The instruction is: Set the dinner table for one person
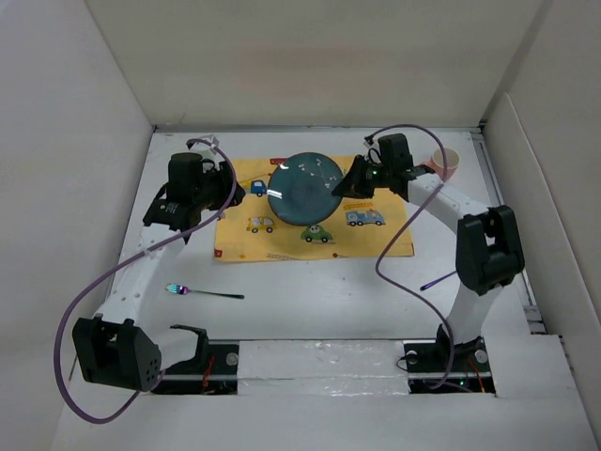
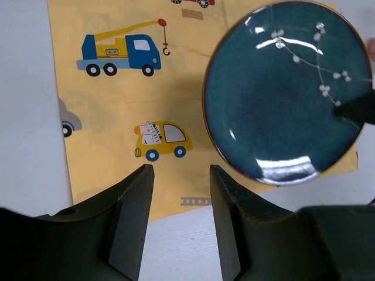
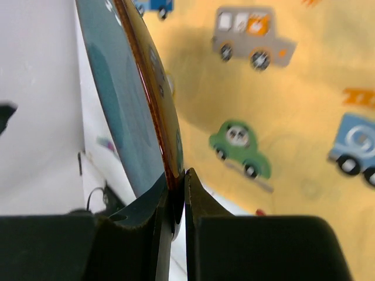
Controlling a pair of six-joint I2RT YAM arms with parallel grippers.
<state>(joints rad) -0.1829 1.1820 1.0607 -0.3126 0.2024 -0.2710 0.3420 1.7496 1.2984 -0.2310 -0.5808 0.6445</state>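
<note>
The white dinner table [image 1: 329,301] carries a yellow placemat [image 1: 376,240] printed with toy cars. My right gripper [image 1: 349,183] is shut on the right rim of a dark blue plate [image 1: 302,190] and holds it tilted above the placemat. In the right wrist view the plate [image 3: 126,99] stands edge-on, its rim pinched in that gripper [image 3: 176,178]. My left gripper [image 1: 230,193] is open and empty at the placemat's left edge. In the left wrist view this gripper [image 2: 179,175] hovers over the placemat's [image 2: 117,117] edge, with the plate [image 2: 287,88] to the right.
A fork [image 1: 202,292] with an iridescent handle lies on the table in front of the placemat, at the left. A pink cup [image 1: 445,164] stands at the back right behind the right arm. White walls enclose the table.
</note>
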